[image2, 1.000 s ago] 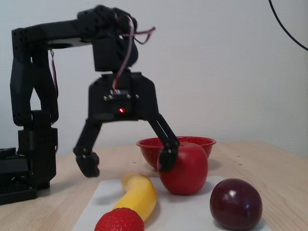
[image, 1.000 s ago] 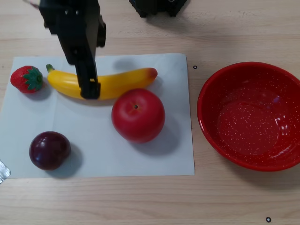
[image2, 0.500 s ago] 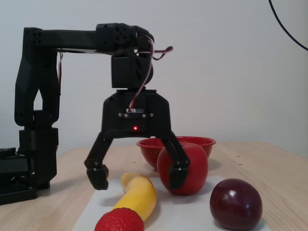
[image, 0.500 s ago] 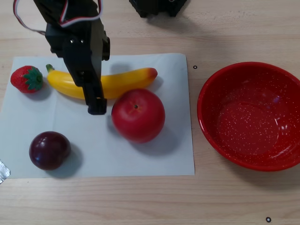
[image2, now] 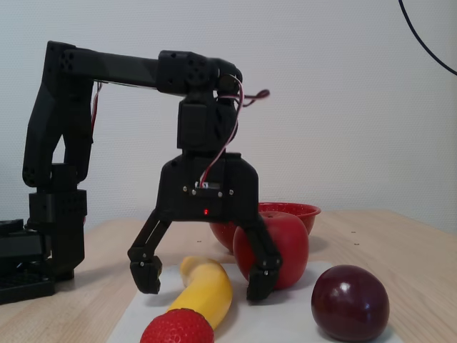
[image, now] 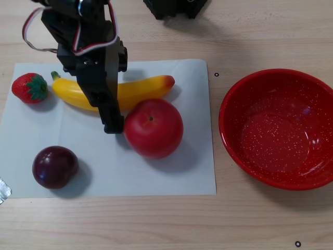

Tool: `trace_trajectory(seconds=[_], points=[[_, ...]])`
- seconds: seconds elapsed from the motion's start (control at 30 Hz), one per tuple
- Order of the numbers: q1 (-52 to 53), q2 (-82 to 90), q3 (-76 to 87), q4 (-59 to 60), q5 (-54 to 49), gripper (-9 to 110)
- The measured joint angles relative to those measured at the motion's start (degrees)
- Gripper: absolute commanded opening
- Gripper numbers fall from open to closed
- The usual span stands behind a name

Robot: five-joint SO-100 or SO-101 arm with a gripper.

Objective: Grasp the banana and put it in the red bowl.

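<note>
Fixed view first: we see the black two-finger gripper hanging from its black arm with its jaws spread wide, one fingertip on each side of the long curved glossy yellow plastic banana, holding nothing; whether the fingertips touch the paper we cannot tell. From left to right in the other view, we find a small red plastic strawberry with a green cap at the left edge of a white sheet of paper, then a round dark purple plum nearer the sheet's lower edge. The banana lies across the upper part of the sheet, its green stem end close to the strawberry and its reddish tip pointing right, with the gripper body covering its middle. One black fingertip sits just below the banana, close beside the round glossy red apple, which rests just below the banana's right half. Farther right, off the paper and well apart from the fruit, the large round glossy red bowl with fine white speckles stands on the pale wooden table.
</note>
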Motion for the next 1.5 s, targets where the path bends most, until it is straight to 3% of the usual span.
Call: trace_trajectory(seconds=[0.33, 0.67, 0.97, 1.23, 1.5], points=[[-0.4, -0.7, -4.4, 6.2, -0.9, 0], [-0.4, -0.7, -4.7, 13.5, -0.9, 0], [-0.4, -0.5, -14.7, 27.5, -0.4, 0], [-3.3, 11.7, -14.7, 27.8, 7.2, 0], [-3.6, 24.1, -11.5, 28.4, 8.4, 0]])
